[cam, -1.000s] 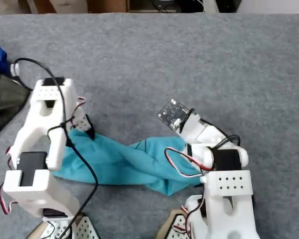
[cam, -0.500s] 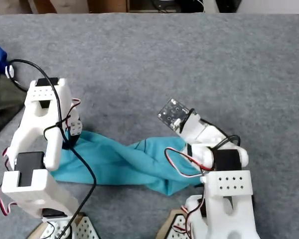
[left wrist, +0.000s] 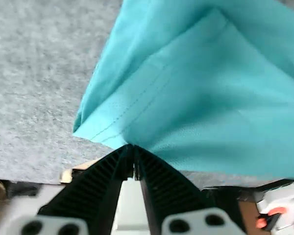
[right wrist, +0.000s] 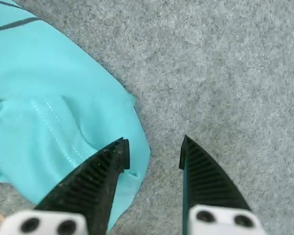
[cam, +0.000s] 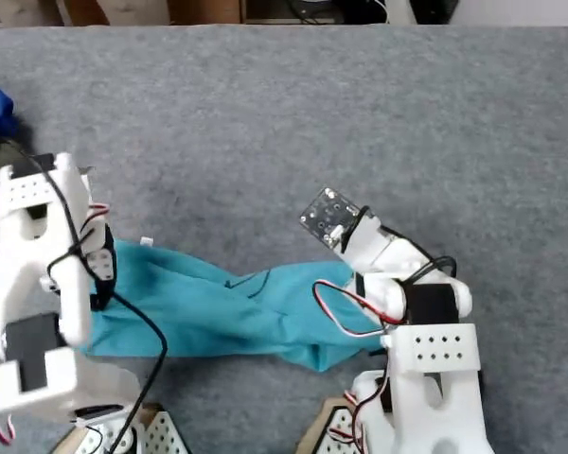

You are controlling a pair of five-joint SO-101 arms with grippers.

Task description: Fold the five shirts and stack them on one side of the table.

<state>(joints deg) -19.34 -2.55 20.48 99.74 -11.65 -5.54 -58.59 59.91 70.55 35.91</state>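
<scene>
While left gripper (left wrist: 134, 150) pinches edge of one teal shirt (cam: 218, 310), right gripper (right wrist: 154, 147) spread at other end.

High view: fixed up top, looking pretty much straight down at the grey desk (cam: 360, 113), far enough back to catch left arm (cam: 28, 246) and right arm (cam: 431, 350). Left wrist view: parked right behind its own jaws, pointing along them, super close to the teal shirt (left wrist: 201, 98). Right wrist view: same deal, close above shirt edge and desk. Common ground for all three: that shirt plus grey desk.
</scene>
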